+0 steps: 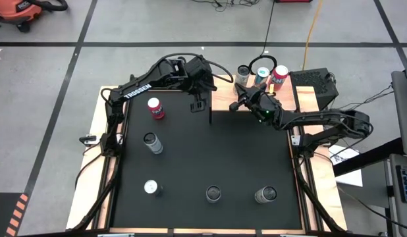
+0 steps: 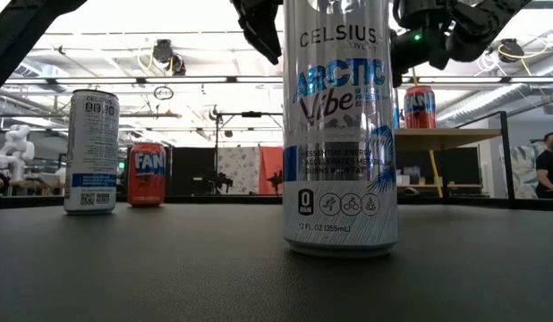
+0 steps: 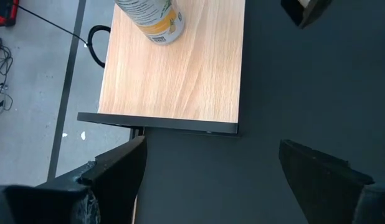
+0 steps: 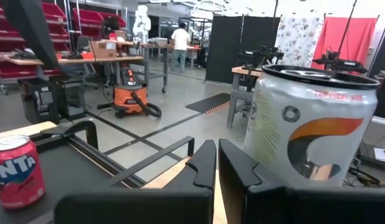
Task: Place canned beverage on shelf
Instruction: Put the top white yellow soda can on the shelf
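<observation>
Closest to the low camera stands a silver Celsius Arctic Vibe can (image 2: 340, 134), upright near the front of the black tabletop mat (image 1: 217, 158), one of several cans spread out and apart, probably so each can be gripped on its own. A red Fanta can (image 1: 155, 108) stands at the back left. The shelf (image 1: 256, 99), a light wood platform at the mat's far edge, already carries three cans, among them a red one (image 1: 280, 77). The left gripper (image 1: 198, 104) hovers just beside the shelf's left end, fingers spread wide and holding nothing. The right gripper (image 1: 239, 105) sits closed and empty over the shelf, next to a silver can (image 4: 308, 127).
</observation>
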`<act>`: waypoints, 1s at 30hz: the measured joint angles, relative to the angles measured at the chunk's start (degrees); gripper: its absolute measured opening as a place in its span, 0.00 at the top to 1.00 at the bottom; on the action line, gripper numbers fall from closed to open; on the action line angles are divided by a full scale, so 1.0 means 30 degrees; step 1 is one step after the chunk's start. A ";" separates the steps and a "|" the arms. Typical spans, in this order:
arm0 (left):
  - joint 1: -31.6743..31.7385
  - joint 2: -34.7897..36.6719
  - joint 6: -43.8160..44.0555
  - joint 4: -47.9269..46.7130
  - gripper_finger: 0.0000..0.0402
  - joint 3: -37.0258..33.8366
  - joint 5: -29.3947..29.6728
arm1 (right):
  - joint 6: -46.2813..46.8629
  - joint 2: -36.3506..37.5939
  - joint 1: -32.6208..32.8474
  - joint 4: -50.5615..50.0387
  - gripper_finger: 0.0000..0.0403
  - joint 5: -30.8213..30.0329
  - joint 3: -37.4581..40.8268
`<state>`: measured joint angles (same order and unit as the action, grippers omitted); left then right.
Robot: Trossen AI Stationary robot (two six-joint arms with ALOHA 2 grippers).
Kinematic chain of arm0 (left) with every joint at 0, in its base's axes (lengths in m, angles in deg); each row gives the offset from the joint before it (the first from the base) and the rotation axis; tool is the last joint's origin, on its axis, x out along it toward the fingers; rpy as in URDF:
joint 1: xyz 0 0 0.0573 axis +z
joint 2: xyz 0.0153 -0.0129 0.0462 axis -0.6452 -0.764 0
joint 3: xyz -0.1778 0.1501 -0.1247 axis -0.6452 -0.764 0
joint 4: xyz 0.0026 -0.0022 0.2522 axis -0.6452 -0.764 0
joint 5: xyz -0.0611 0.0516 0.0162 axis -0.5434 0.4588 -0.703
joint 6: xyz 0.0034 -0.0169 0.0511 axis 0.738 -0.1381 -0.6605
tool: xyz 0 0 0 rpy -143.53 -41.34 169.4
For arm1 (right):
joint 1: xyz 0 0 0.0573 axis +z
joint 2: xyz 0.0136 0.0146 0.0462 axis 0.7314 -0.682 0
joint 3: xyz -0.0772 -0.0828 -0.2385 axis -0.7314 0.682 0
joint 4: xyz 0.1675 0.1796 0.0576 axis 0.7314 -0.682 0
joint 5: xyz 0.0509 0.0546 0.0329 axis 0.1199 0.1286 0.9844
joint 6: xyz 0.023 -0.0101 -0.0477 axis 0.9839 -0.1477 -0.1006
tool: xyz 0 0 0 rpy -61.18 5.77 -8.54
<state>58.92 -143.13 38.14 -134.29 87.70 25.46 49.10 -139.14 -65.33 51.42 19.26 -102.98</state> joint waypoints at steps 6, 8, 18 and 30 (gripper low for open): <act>0.0000 0.0000 0.0014 -0.0002 0.11 0.0000 0.0000 | 0.0020 -0.0219 -0.0335 0.0052 1.00 -0.0049 -0.0187; 0.0000 0.0000 0.0031 -0.0001 0.11 0.0000 0.0000 | 0.0020 -0.0211 -0.0438 0.0071 1.00 -0.0057 -0.0194; 0.0000 0.0000 0.0044 0.0013 0.11 0.0000 0.0000 | 0.0020 -0.0207 -0.0779 -0.0171 1.00 -0.0043 -0.0201; 0.0000 0.0000 0.0111 -0.0184 0.11 0.0000 0.0000 | -0.0582 0.3571 0.0393 -0.0815 1.00 0.1483 -0.0201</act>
<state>58.92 -143.13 38.48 -134.84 87.70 25.46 47.36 -128.43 -64.15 48.98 23.71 -103.58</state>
